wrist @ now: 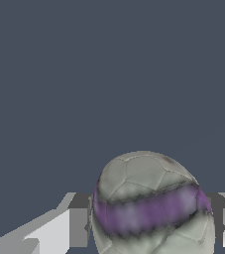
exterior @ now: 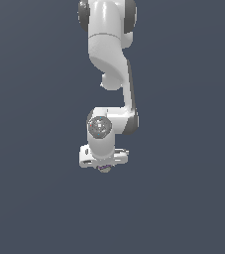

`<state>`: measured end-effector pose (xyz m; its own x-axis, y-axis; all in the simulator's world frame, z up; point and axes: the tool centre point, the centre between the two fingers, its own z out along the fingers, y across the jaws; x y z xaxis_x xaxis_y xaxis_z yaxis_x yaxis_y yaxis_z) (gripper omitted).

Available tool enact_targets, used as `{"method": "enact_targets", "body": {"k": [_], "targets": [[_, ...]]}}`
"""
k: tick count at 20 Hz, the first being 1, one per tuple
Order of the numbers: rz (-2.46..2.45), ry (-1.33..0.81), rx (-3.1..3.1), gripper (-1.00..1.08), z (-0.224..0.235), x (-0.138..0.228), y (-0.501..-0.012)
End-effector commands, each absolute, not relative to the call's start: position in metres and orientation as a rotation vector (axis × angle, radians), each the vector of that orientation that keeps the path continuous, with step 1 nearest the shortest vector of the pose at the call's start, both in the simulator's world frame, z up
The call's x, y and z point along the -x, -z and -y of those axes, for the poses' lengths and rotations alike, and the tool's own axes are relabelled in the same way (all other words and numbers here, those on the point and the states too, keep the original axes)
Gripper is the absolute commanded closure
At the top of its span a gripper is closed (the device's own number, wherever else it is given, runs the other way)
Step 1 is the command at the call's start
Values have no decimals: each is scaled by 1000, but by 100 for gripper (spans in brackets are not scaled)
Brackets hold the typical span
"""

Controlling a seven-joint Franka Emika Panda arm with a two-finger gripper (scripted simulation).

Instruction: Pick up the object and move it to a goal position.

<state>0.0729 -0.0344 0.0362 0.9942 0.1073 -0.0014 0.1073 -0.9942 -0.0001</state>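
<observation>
Mostly hidden ball (exterior: 104, 169) beneath arm (exterior: 109, 54)

Open grey surface (exterior: 34, 198) lies on every side of the arm (exterior: 109, 54); no obstacle appears in either view. Between the fingers (wrist: 77, 228), the ball (wrist: 151, 206) fills the gap.

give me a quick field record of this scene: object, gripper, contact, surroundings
object: small off-white ball with a purple band across it
gripper: gripper on the white Panda arm, pointing down
contact: ball sits between the jaws, one finger right beside it; whether they clamp it cannot be told
exterior view: ball only just shows under the gripper
surroundings: plain dark grey-blue surface
goal marker: none visible
</observation>
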Motion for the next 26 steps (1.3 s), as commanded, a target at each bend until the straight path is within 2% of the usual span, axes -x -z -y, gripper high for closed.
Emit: {"method": "enact_targets", "body": {"k": [1,15,26], "targets": [[169,0,3137,108,34,-74,-37],[169,-1,3137,108,30,-69,-41],[169,-1,3137,108,-6,-39,-74]]}}
